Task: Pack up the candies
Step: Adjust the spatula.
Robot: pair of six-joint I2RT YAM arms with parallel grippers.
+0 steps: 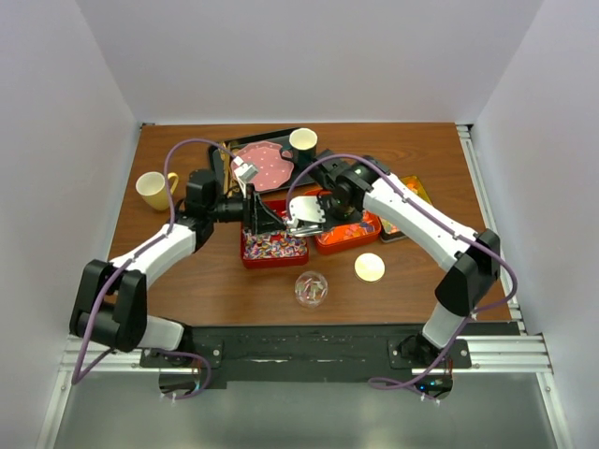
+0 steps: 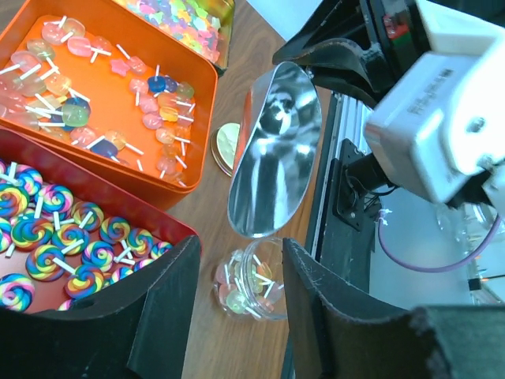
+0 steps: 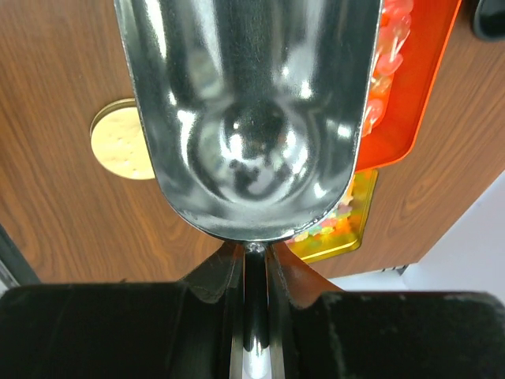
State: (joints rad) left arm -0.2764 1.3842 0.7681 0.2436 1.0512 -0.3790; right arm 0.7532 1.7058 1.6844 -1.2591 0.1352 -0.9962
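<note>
Empty scoop, small jar: the danger I see is a spill.

My right claw (image 3: pixel 252 264) pinches the thin handle of the metal scoop (image 3: pixel 248 118), which carries nothing. My left claw (image 2: pixel 241 264) is partly open and holds nothing, just above the clear jar (image 2: pixel 248 284). The candies (image 2: pixel 75 114) lie in the orange tray (image 2: pixel 134 183), the red tray (image 1: pixel 244 248) and the yellow tin (image 2: pixel 226 33), with a few in the jar. I think a loaded scoop can twist in my pinch. The jar mouth is narrow, so pieces may fall on the table.
</note>
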